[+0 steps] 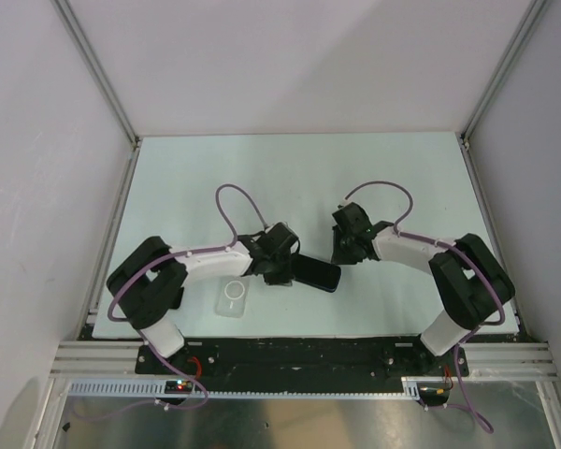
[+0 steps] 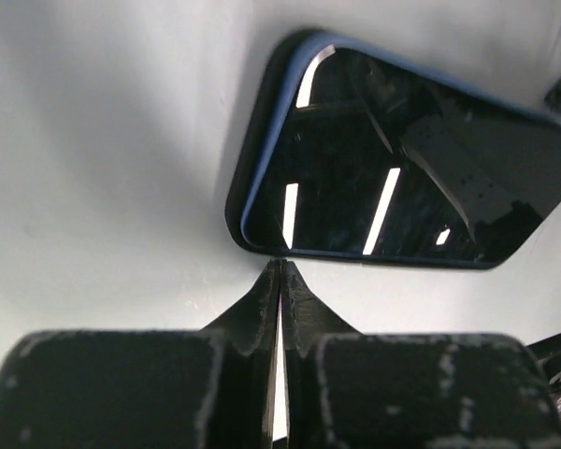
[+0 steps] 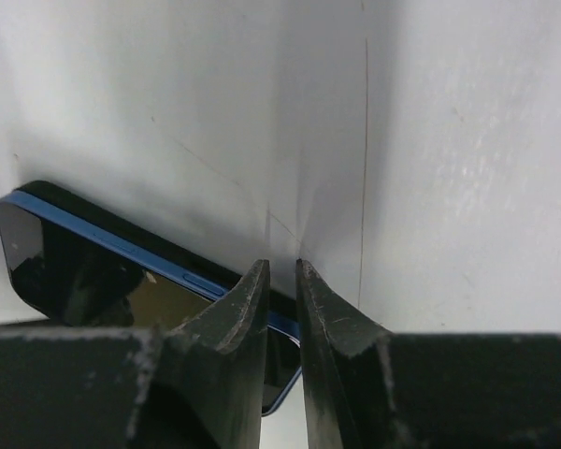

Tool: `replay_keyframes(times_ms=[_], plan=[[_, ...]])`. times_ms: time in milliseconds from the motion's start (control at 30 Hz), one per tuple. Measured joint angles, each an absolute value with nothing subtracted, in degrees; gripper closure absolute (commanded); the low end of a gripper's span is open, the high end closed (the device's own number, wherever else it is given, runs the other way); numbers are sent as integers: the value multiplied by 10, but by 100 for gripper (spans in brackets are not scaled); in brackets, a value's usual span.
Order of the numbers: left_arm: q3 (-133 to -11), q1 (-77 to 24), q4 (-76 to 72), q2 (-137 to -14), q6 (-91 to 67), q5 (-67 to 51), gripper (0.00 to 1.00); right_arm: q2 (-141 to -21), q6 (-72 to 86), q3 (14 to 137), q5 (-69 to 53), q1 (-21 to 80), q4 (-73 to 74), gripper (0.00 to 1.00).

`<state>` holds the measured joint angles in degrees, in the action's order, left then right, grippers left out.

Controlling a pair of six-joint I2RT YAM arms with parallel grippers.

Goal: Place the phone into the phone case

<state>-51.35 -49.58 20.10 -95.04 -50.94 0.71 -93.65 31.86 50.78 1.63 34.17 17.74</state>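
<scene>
The phone (image 1: 316, 274) lies flat on the table, screen up, black with a blue rim. It shows in the left wrist view (image 2: 402, 159) and in the right wrist view (image 3: 84, 271). The clear phone case (image 1: 234, 296) with its white ring lies near the front edge, left of the phone and apart from it. My left gripper (image 1: 284, 271) is shut and empty, its tips (image 2: 280, 264) just off the phone's left end. My right gripper (image 1: 341, 253) stands over the phone's right end, its jaws (image 3: 282, 267) nearly together with a thin slit and nothing between them.
The pale table top (image 1: 299, 178) is bounded by grey walls and metal frame posts (image 1: 136, 140) at the back corners. The arm bases and a black rail (image 1: 290, 351) run along the near edge. Purple cables loop above both wrists.
</scene>
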Motion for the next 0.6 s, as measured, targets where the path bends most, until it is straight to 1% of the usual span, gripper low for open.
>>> replay_keyframes(times_ms=[233, 367, 500, 600], plan=[[-537, -456, 206, -971, -501, -6, 95, -885, 343, 443, 9, 353, 147, 79], [-571, -428, 212, -998, -485, -8, 94, -840, 368, 401, 5, 392, 149, 79], [-607, -410, 215, -1026, -469, -6, 93, -817, 386, 384, -3, 416, 162, 76], [-623, -404, 215, -1036, -459, -6, 92, -796, 393, 380, -8, 409, 175, 75]])
